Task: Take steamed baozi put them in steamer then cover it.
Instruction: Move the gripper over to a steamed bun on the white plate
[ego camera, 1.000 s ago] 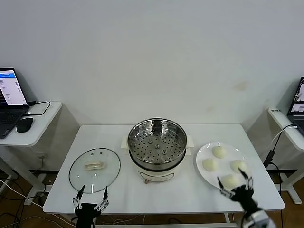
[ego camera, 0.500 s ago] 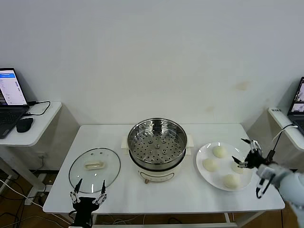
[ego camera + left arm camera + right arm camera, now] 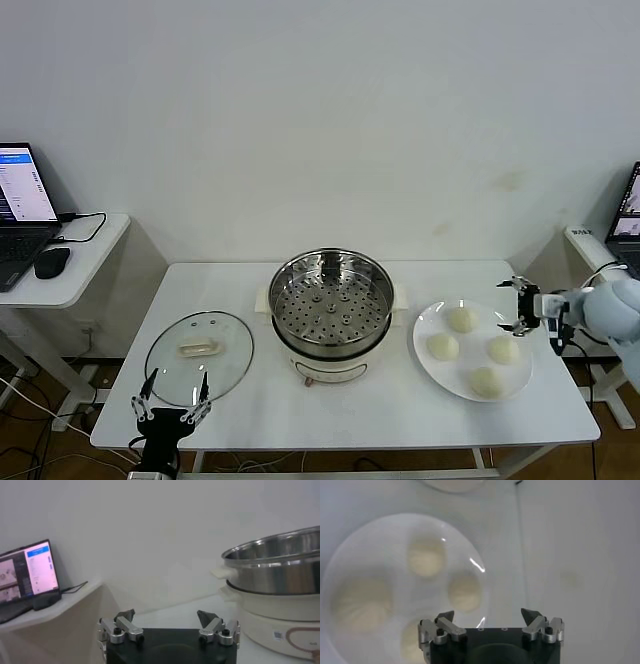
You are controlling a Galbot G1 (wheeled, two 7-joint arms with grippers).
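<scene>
Four cream-white baozi [image 3: 461,319] lie on a white plate [image 3: 422,360] at the table's right; they also show in the right wrist view [image 3: 464,592]. The steel steamer [image 3: 331,310] stands at the table's centre with its perforated tray bare, and shows in the left wrist view [image 3: 280,575]. The glass cover [image 3: 199,357] lies flat to the steamer's left. My right gripper [image 3: 522,307] is open and empty, held above the plate's far right edge [image 3: 487,615]. My left gripper [image 3: 170,410] is open and empty at the table's front edge, just before the cover [image 3: 167,617].
A side table at the left holds a laptop [image 3: 20,205] and a mouse [image 3: 52,262]; the laptop shows in the left wrist view [image 3: 30,575]. Another side table with a laptop and cables stands at the right [image 3: 610,250]. White wall behind.
My right gripper has moved from the table's front right edge and swung back to the plate's far right side. My left gripper has drifted slightly left and higher.
</scene>
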